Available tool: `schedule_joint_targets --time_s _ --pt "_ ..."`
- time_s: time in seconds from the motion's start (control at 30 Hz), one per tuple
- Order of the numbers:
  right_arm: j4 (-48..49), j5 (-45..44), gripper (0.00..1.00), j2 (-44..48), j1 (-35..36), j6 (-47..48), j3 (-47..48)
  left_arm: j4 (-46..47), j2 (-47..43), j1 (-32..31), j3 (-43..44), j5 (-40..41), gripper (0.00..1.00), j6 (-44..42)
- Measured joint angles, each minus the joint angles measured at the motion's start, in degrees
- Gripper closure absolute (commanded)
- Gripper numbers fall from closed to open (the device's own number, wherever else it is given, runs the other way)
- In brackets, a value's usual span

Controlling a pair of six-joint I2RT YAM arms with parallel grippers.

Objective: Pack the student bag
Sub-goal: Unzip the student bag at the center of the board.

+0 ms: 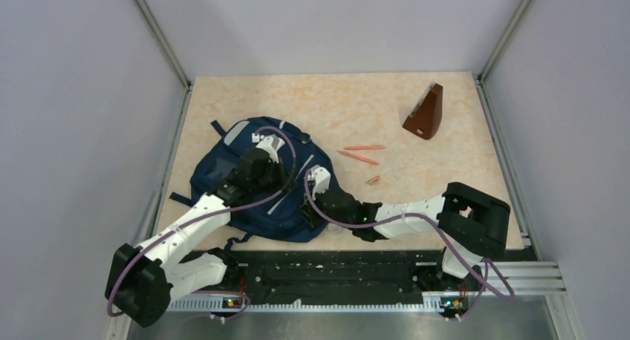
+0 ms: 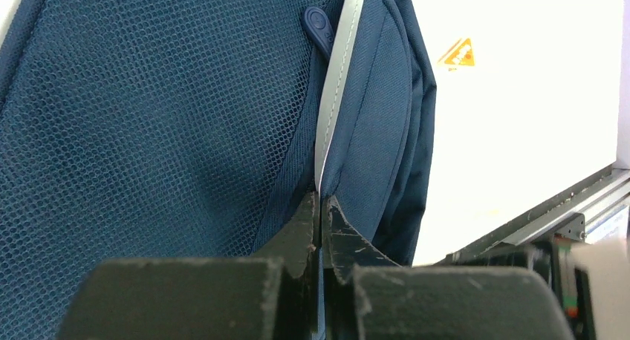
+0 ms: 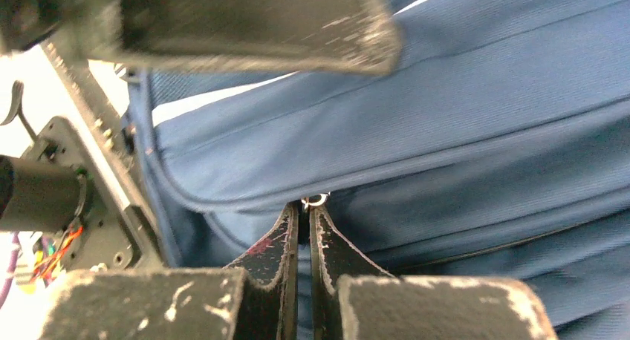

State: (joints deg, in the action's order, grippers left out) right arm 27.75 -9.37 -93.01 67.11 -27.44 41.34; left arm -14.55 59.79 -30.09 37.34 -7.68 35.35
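Note:
The student bag, navy blue with grey-white trim, lies flat on the left half of the table. My left gripper rests on top of it; in the left wrist view its jaws are shut on a fold of blue fabric where the grey trim stripe runs in beside the mesh pocket. My right gripper is at the bag's near right edge. In the right wrist view its jaws are shut at a seam of the bag, with a small metal zipper ring at their tips.
A brown wedge-shaped object stands at the back right. Two orange pencils and a short orange piece lie right of the bag. A black rail runs along the near edge. A navy pull tab hangs by the trim.

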Motion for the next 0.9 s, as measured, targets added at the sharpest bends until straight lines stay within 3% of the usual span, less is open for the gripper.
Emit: schedule_joint_targets --time_s 0.3,0.8,0.9 --pt "0.3 -3.1 1.0 0.0 7.6 1.8 1.2 1.4 2.6 0.0 1.9 -0.2 1.0 0.1" --pt "0.4 -10.0 1.0 -8.6 11.7 2.2 11.1 4.3 3.4 0.0 2.0 1.4 1.0 -1.2" --pt "-0.2 -10.1 0.92 -9.2 11.7 3.4 12.3 4.3 3.4 0.0 2.0 1.6 1.0 -2.1"
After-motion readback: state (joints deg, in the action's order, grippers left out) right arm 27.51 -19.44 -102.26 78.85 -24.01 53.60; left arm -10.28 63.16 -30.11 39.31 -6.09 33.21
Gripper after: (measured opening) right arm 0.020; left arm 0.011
